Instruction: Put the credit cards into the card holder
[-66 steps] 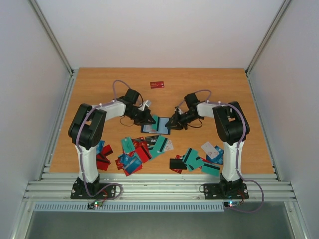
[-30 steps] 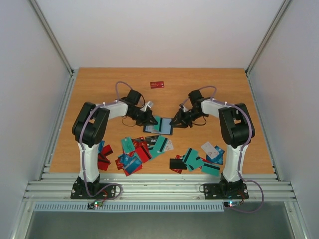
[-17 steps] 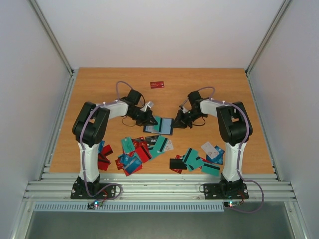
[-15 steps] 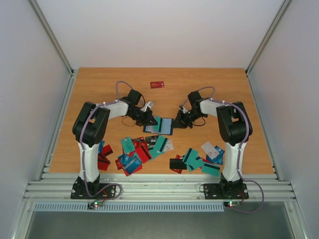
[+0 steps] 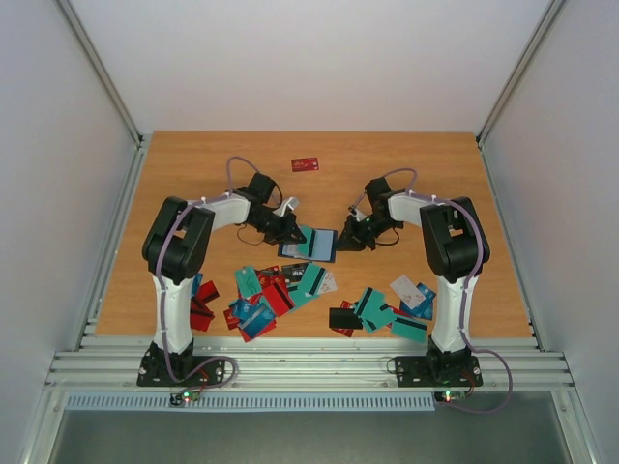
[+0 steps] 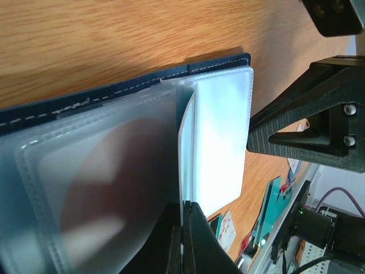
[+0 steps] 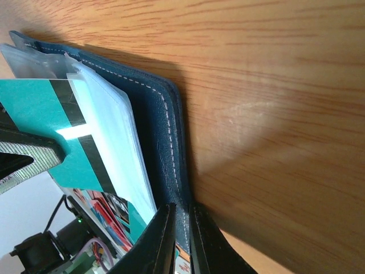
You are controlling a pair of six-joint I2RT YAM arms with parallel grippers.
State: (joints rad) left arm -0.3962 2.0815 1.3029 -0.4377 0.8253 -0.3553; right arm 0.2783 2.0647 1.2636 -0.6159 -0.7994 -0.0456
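With the left end effector (image 6: 183, 214) pinching a teal card (image 7: 35, 107) and the right end effector (image 7: 181, 231) clamping the card holder (image 7: 162, 131), the card may snag a plastic sleeve (image 6: 221, 131) and buckle it.

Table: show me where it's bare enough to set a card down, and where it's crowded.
Bare: the far strip around the lone red card, and the table right of the right arm. Crowded: the middle, where left gripper, holding a teal card, and right gripper meet at the holder; card piles line the near edge.
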